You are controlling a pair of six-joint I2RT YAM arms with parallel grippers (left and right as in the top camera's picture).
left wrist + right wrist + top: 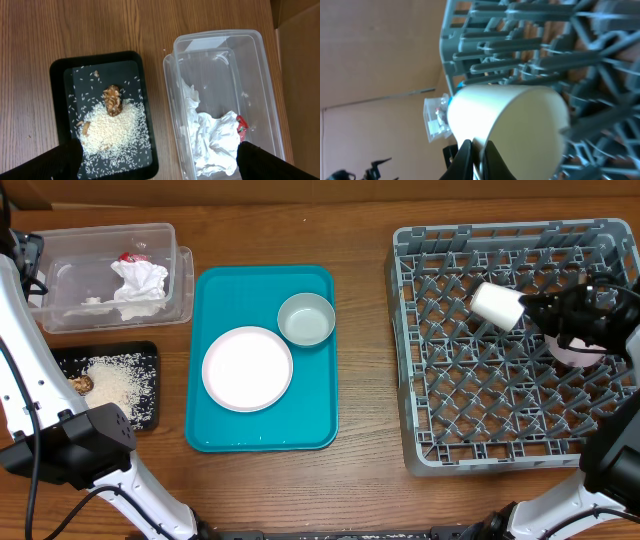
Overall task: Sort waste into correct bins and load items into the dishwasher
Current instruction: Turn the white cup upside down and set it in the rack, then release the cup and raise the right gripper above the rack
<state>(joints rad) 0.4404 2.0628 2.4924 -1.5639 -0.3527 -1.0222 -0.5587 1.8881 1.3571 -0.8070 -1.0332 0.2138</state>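
The white cup [510, 125] is pinched by its rim between the narrowed fingers of the right gripper [476, 152] and held sideways over the grey dishwasher rack [470, 410], while farther off the left gripper [162, 162] is spread wide, empty, above the black tray [60, 100] and clear bin [220, 40].

Brown wood-grain table [360, 480]; tan panel [300, 60] beyond table edge.

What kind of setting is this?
Probably a lab tabletop staged as kitchen cleanup, not a real kitchen: a grey dishwasher rack sits on the wooden table, beside a teal tray, and the right end effector holds a white cup.
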